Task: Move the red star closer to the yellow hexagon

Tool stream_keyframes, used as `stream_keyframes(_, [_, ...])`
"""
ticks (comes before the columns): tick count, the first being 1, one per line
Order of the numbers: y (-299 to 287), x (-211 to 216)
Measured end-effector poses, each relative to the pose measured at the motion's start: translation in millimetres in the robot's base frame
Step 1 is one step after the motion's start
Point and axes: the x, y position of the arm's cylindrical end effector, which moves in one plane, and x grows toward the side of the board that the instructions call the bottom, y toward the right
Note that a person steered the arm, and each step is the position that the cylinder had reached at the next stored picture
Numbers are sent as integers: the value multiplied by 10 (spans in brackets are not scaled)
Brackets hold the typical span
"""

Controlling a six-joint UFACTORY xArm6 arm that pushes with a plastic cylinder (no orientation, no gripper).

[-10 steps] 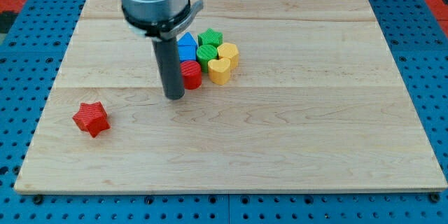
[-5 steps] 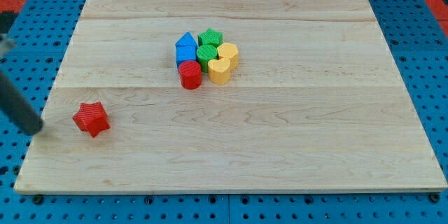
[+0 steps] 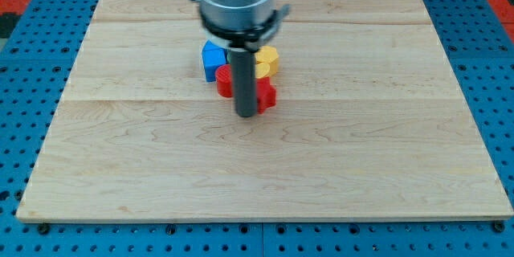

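In the camera view, our rod stands over the middle of the wooden worktop [image 3: 385, 169], and our tip [image 3: 246, 115] touches down just on the near side of the cluster of blocks. We carry no jaws at all, only this rod, so there is nothing to open or close.

The red star [image 3: 266, 95] sits immediately right of the rod's lower end, partly hidden by it, at the near edge of the cluster. Just beyond it, on the far side, lies the yellow heart [image 3: 267, 61]; the 2 look close, perhaps touching, though the rod hides the gap. A red block [image 3: 224, 80], shape unclear, pokes out left of the rod, and a blue block [image 3: 213, 58] lies at the cluster's far left. Anything else behind the rod we cannot make out.

We judge the task is at its closing step: the star already lies near the hexagon, with the heart between them. The next move calls for only a gentle withdrawal without scattering the cluster.
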Motion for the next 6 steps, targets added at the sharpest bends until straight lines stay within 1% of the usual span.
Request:
stream_keyframes(1, [103,29])
stream_keyframes(2, [-58,49])
stream_keyframes(5, [1137,-393])
stream_keyframes(6, [1551,-151])
